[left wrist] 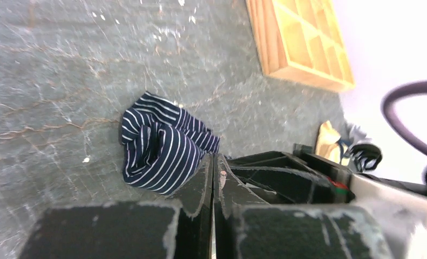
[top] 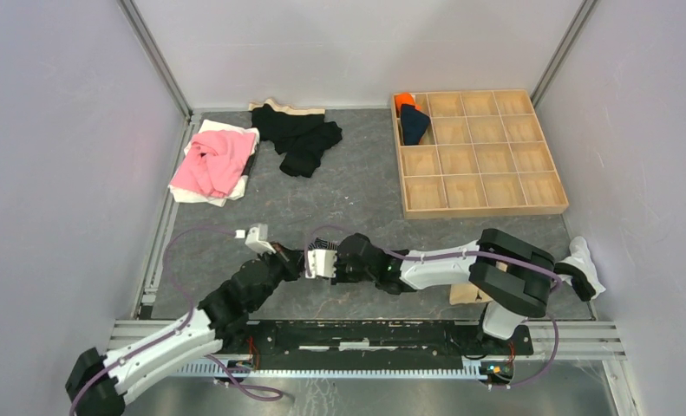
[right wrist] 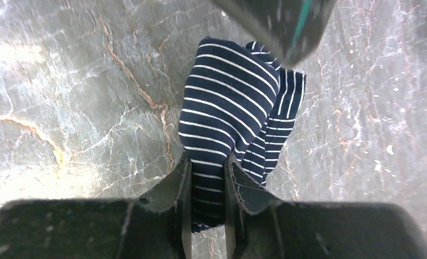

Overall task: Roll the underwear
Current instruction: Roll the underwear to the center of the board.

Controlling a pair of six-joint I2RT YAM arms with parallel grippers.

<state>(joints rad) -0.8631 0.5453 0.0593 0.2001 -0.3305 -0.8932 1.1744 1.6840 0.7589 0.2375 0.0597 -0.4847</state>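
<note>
The navy underwear with thin pale stripes [right wrist: 227, 97] lies bunched in a loose roll on the grey table [left wrist: 65, 81]. My right gripper [right wrist: 205, 162] is shut on its near end, and striped cloth fills the gap between the fingers. In the left wrist view the same underwear [left wrist: 157, 145] sits just left of my left gripper [left wrist: 212, 159], whose fingers are pressed together. In the top view both grippers meet near the table's front middle, the left gripper [top: 297, 260] facing the right gripper [top: 311, 263], and they hide the cloth. A white brief with black trim [top: 584, 267] lies at the right edge.
A wooden compartment tray [top: 486, 211] stands at the back right, with an orange roll [top: 405, 102] and a dark roll [top: 414, 125] in its left corner cells. A pink garment [top: 213, 160] on white cloth and black garments [top: 300, 134] lie at the back left.
</note>
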